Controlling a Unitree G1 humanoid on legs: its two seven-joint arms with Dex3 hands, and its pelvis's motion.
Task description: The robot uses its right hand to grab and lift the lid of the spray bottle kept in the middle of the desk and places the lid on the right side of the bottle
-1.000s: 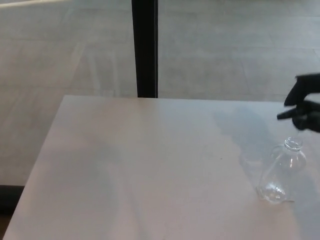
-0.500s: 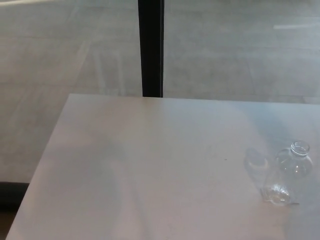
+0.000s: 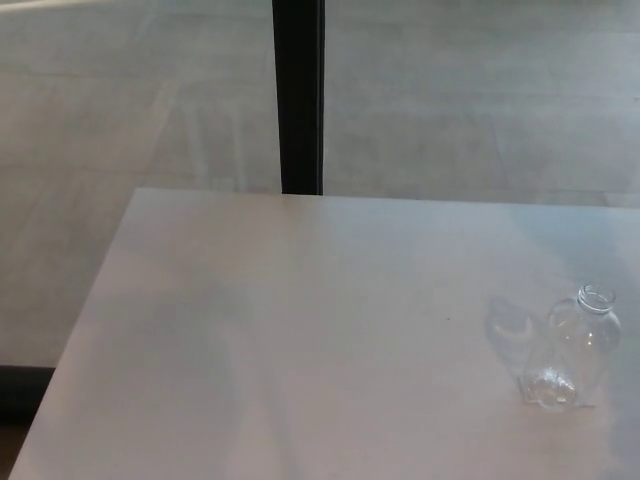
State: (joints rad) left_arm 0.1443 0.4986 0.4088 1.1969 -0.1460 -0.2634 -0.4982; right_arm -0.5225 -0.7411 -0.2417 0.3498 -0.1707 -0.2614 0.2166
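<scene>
A clear plastic spray bottle stands upright on a pale table at the lower right of the frame, close to the picture's right edge. Its neck is open at the top, with no lid on it, and the round rim of the mouth shows plainly. The bottle's base sits toward the lower left of its body as seen from above, and a faint, glassy shadow lies on the tabletop just to its left. The lid itself cannot be seen anywhere in the frame.

The table fills the lower two thirds of the picture, its far edge running across the middle of the frame and its left edge slanting down toward the lower left corner. Behind it, a dark vertical post rises from the table's far edge to the top of the frame, slightly left of centre, against a grey floor.

Neither robot hand appears in the frame, so their state cannot be told.
</scene>
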